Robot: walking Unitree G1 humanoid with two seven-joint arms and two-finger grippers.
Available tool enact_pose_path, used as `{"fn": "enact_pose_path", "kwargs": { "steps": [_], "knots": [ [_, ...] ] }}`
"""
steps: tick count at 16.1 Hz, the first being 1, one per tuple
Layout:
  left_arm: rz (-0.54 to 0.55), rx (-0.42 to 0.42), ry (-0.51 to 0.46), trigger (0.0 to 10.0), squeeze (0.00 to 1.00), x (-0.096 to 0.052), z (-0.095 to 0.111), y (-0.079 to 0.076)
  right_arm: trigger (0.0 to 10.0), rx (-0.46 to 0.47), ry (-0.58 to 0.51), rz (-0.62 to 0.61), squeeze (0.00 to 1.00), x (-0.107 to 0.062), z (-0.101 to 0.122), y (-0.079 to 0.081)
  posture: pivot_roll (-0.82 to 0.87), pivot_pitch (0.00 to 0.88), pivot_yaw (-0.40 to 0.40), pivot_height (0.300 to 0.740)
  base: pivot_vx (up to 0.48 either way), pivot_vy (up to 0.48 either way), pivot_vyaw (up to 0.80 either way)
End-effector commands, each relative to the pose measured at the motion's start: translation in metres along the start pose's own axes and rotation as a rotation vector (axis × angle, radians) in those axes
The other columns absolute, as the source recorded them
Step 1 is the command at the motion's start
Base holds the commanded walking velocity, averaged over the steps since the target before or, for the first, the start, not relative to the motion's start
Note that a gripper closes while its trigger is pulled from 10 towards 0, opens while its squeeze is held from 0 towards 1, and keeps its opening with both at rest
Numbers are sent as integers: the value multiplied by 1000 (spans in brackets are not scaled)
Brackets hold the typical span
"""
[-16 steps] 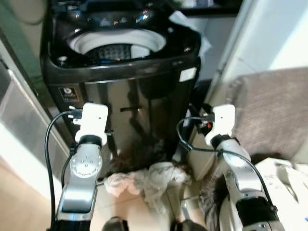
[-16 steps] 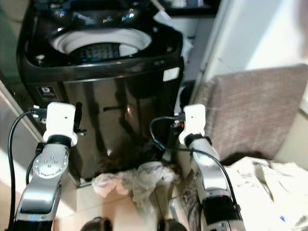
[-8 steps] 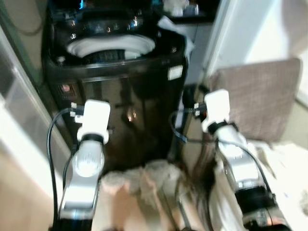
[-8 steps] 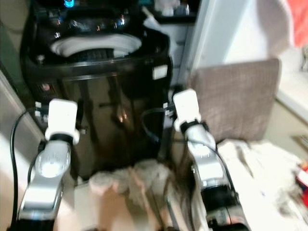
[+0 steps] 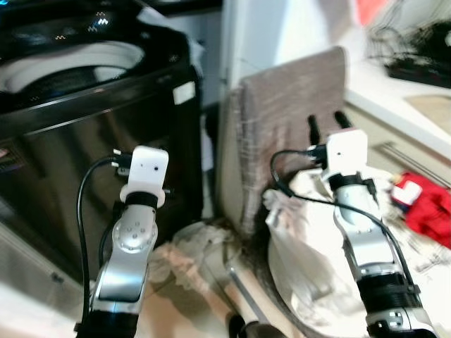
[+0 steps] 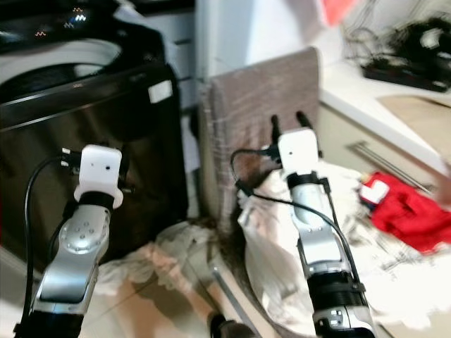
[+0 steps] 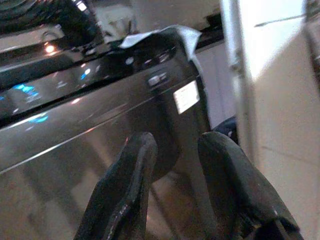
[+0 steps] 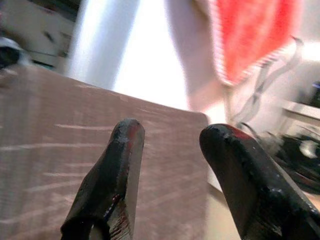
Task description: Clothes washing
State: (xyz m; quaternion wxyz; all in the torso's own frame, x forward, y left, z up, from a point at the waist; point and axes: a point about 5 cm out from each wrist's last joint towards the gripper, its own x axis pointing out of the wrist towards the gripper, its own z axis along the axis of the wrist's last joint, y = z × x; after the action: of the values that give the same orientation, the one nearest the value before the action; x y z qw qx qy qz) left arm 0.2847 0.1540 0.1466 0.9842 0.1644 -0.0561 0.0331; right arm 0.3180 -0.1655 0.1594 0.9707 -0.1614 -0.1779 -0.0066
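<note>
We are holding our right gripper [image 8: 170,170] up with its fingers parted and empty, pointing at the brown backrest of a chair. Our left gripper [image 7: 172,180] is likewise spread with nothing in it, facing the dark front of the washing machine [image 5: 84,120], whose lid is standing open. Pale clothes [image 5: 194,243] are lying crumpled on the floor between machine and chair; a red garment [image 5: 426,208] is lying to our right.

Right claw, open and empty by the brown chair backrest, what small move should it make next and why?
Probably lower the right claw toward the white laundry pile beneath it: it is open and holds nothing, and the washing machine stands open at the robot's left.
</note>
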Motion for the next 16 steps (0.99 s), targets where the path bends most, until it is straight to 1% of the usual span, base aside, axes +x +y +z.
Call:
{"fn": "enact_pose_path", "kwargs": {
  "steps": [1,2,3,4,6,7,8,9,10,11,12,13,14,15,16],
  "knots": [
    [-24,-7,-2,10000,0,2,0,-4,10000,13,43,-34,0,-5,-7,-7,-70,9,8,740,0,0,-513],
    [-28,-7,-3,10000,0,3,0,-4,10000,21,61,-37,0,-7,-9,-8,-77,13,12,740,0,0,-513],
    [-45,-2,-12,10000,0,4,1,-6,10000,52,95,-59,0,-10,-14,-10,-80,14,13,740,0,0,-513],
    [-79,8,-36,10000,0,4,3,-8,10000,73,113,-74,0,-12,-17,-11,-85,16,17,740,0,0,-513],
    [-183,43,-100,10000,0,2,5,-13,10000,111,149,-69,0,-17,-23,-11,-92,18,20,740,0,0,-509],
    [-192,55,-106,10000,0,4,4,-11,10000,133,173,-62,0,-20,-26,-11,-94,20,22,740,0,0,-506],
    [-191,76,-92,10000,0,8,1,-6,10000,163,212,-55,0,-24,-31,-10,-101,22,30,732,0,0,-419],
    [-197,80,-92,10000,0,12,1,-3,10000,145,280,-61,0,-30,-40,-10,-111,24,41,717,0,0,0],
    [-200,80,-95,10000,0,12,1,-3,10000,153,297,-67,0,-32,-42,-11,-111,24,41,713,0,0,0],
    [-227,82,-111,10000,0,13,2,-7,10000,150,346,-90,0,-38,-50,-13,-126,25,55,693,0,0,0],
    [-232,81,-112,10000,0,13,3,-8,10000,150,352,-94,0,-39,-51,-13,-130,26,59,688,0,0,0],
    [-249,76,-118,10000,0,14,3,-12,10000,142,391,-116,824,-43,-56,-14,-136,26,64,679,0,0,0],
    [-254,75,-120,10000,0,14,3,-13,10000,152,400,-114,1000,-44,-57,-14,-137,25,65,679,0,0,0],
    [-258,74,-121,10000,0,14,3,-14,10000,160,405,-112,1000,-44,-58,-14,-138,25,66,679,0,0,0],
    [-269,76,-126,10000,0,14,3,-16,10000,170,409,-83,1000,-45,-57,-10,-142,29,68,679,0,0,0]
  ]
}}
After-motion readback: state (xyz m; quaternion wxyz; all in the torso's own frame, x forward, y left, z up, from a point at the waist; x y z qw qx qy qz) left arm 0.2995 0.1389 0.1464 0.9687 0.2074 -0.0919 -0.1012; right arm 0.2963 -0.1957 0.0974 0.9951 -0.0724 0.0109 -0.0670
